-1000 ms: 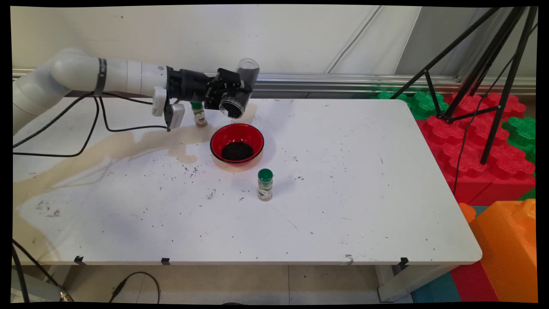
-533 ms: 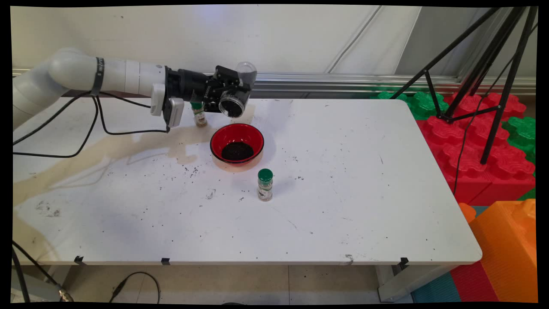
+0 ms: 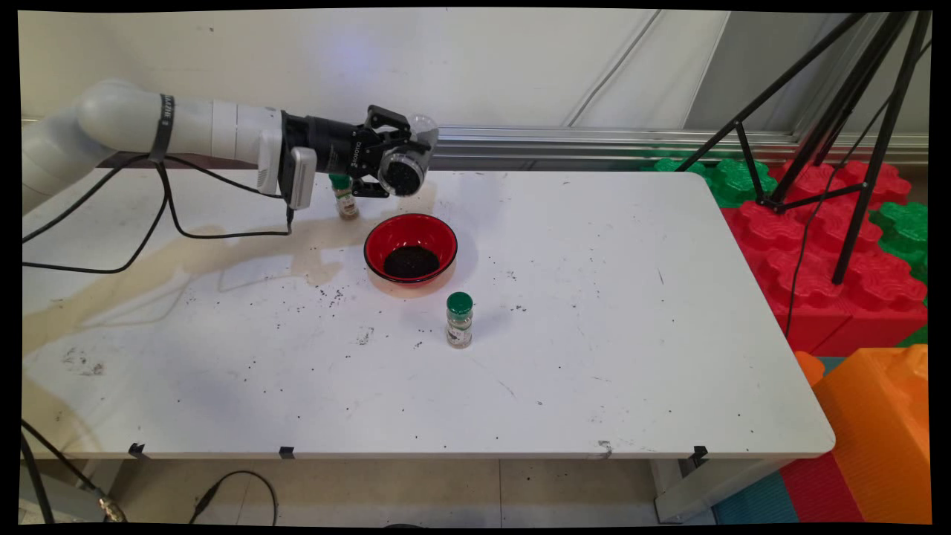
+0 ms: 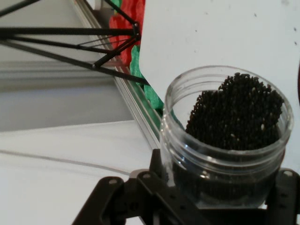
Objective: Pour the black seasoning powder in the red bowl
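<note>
Your gripper [image 3: 397, 165] has its fingers clamped on a clear plastic jar of black seeds [image 4: 229, 140], tipped sideways just behind the red bowl [image 3: 410, 247]; seeds could spill onto the counter [image 3: 594, 334].

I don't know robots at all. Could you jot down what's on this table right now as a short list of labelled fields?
Claw: the black claw is shut on a clear jar, lifted above the table
Jar: open-mouthed, tilted, part full of small black grains
Below the jar: a red bowl with a dark heap of grains in it
Near side of bowl: an upright spice bottle with a green cap
Behind the claw: a second green-capped bottle, partly hidden
Table surface: a brownish stain and scattered black specks
</note>
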Controlling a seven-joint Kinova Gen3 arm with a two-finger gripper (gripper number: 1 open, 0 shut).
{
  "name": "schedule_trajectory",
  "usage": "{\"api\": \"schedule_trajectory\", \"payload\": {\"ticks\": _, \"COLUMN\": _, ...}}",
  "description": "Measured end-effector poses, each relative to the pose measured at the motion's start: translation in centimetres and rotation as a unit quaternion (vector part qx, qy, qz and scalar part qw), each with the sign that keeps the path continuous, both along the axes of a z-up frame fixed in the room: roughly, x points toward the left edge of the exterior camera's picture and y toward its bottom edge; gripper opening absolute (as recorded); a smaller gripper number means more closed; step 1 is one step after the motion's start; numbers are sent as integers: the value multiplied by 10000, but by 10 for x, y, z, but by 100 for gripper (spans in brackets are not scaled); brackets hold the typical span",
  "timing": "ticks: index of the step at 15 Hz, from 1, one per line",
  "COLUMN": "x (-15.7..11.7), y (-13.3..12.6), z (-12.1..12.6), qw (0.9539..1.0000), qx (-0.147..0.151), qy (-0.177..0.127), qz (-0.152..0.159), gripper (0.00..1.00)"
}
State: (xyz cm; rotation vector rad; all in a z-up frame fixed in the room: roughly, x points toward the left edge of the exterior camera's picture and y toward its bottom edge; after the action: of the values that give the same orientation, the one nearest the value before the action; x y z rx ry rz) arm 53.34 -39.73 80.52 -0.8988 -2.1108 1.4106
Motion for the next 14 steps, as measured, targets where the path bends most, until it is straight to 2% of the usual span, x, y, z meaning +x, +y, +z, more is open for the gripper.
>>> {"api": "schedule_trajectory", "payload": {"ticks": 3, "x": 1, "y": 1, "z": 2, "qw": 9985, "qx": 362, "qy": 378, "qz": 168, "gripper": 0}}
{"api": "schedule_trajectory", "payload": {"ticks": 6, "x": 2, "y": 1, "z": 5, "qw": 9949, "qx": 669, "qy": 697, "qz": 300, "gripper": 0}}
{"api": "schedule_trajectory", "payload": {"ticks": 9, "x": 3, "y": 3, "z": 7, "qw": 9871, "qx": 1077, "qy": 1098, "qz": 434, "gripper": 0}}
{"api": "schedule_trajectory", "payload": {"ticks": 14, "x": 4, "y": 5, "z": 10, "qw": 9748, "qx": 1528, "qy": 1521, "qz": 566, "gripper": 0}}
